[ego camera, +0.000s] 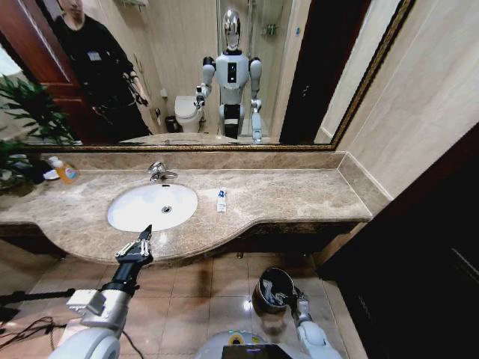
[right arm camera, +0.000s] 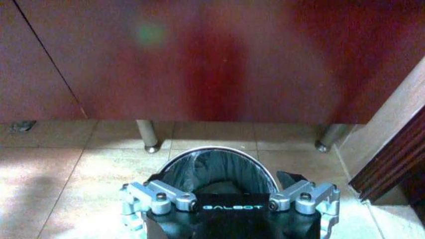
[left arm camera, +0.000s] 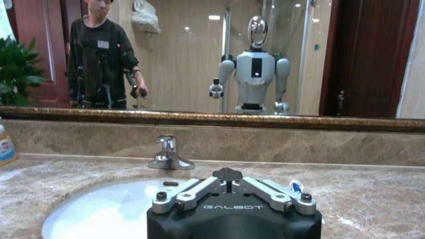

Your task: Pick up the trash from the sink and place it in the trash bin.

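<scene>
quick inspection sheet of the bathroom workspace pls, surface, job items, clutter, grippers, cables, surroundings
surface: beige-brown marble counter around the white oval sink; the basin looks bare.
job's things: a small white tube with blue marks stands on the counter right of the sink; the round dark metal trash bin with black liner sits on the floor below.
clutter: an orange-yellow bottle with a white cap at the counter's left end.
grippers: left gripper at the counter's front edge before the sink, jaws shut; right gripper low over the bin.
cables: black cables on the floor at left.
surroundings: gold-framed wall mirror, chrome faucet, green plant, dark wood door.
</scene>
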Robot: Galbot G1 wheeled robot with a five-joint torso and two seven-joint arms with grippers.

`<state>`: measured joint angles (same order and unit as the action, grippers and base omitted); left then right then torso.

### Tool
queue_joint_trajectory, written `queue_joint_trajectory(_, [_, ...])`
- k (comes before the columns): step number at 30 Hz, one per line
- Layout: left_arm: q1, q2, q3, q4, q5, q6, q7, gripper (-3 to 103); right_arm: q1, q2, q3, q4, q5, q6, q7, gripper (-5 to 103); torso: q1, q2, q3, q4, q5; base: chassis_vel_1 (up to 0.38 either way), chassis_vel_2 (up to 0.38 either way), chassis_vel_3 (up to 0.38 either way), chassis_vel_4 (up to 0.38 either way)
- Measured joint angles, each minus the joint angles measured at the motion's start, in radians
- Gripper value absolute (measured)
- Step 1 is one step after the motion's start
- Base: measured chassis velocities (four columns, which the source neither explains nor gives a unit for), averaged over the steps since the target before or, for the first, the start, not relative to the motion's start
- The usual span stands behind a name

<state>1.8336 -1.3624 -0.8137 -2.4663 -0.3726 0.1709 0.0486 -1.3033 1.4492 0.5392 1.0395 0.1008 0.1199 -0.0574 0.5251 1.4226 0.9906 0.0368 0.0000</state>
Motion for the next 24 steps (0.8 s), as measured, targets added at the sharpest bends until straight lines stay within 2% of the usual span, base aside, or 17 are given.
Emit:
queue_joint_trajectory(11, [0.000, 0.000, 0.000, 0.000, 0.000, 0.000, 0.000, 0, -0.062, -0.022, -0.001, 0.111, 0.025, -0.009, 0.008, 100, 0.000, 0.000, 0.000, 0.0000, 0.0001, 0.000, 0.000, 0.000, 0.000])
queue_joint_trajectory(19, [0.000, 0.000, 0.000, 0.000, 0.000, 0.000, 0.000, 0, -0.169, -0.069, -0.009, 0.353, 0.063, -0.010, 0.021, 100, 0.000, 0.000, 0.000, 0.0000, 0.0002, 0.000, 0.000, 0.000, 0.000])
queue_joint_trajectory(24, [0.000, 0.000, 0.000, 0.000, 0.000, 0.000, 0.000, 0, -0.253, -0.090, 0.000, 0.572, 0.119, -0.036, 0.047, 100, 0.000, 0.000, 0.000, 0.0000, 0.0000, 0.000, 0.000, 0.000, 0.000])
